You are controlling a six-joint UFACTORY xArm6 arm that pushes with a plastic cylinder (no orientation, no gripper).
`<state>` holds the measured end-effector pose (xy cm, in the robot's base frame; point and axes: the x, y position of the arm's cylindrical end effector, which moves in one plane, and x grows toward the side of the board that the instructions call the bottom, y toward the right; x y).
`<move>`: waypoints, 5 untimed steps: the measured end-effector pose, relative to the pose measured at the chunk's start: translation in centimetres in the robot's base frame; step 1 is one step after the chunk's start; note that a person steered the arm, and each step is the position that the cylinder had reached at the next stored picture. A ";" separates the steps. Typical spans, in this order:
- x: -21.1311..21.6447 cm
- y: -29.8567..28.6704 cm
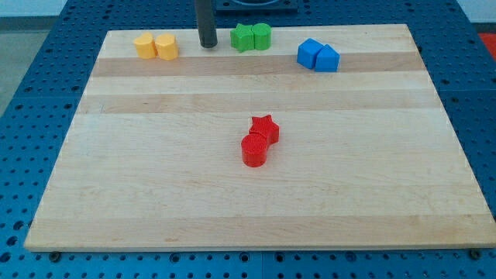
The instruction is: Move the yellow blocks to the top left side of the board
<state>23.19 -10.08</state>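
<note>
Nearest the view's bottom, the pale wooden board (256,209) lies bare up to its middle, where a red plastic cylinder (254,150) and a red plastic star block (265,128) sit touching, the star at about one o'clock from the cylinder. They are well apart from everything else.

Farther up, along the board's top edge, three groups stand in a row. The two yellow plastic blocks (155,46), rounded and faceted though their exact shapes are hard to make out, touch side by side near the top left corner. My tip (208,46), a plain dark rod end with no fingers to open or close, rests just at three o'clock from them, with a small gap between. At three o'clock from my tip sit two green plastic blocks (252,36), then two blue plastic blocks (318,56).

The yellow pair lies at nine o'clock from my tip, its long axis running left to right along the edge. I judge the task nearly done; any further push goes toward nine o'clock, where little board remains before the left edge.
</note>
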 end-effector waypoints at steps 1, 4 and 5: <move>0.6 -1.3; 2.0 -3.6; 1.8 -4.6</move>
<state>24.95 -14.65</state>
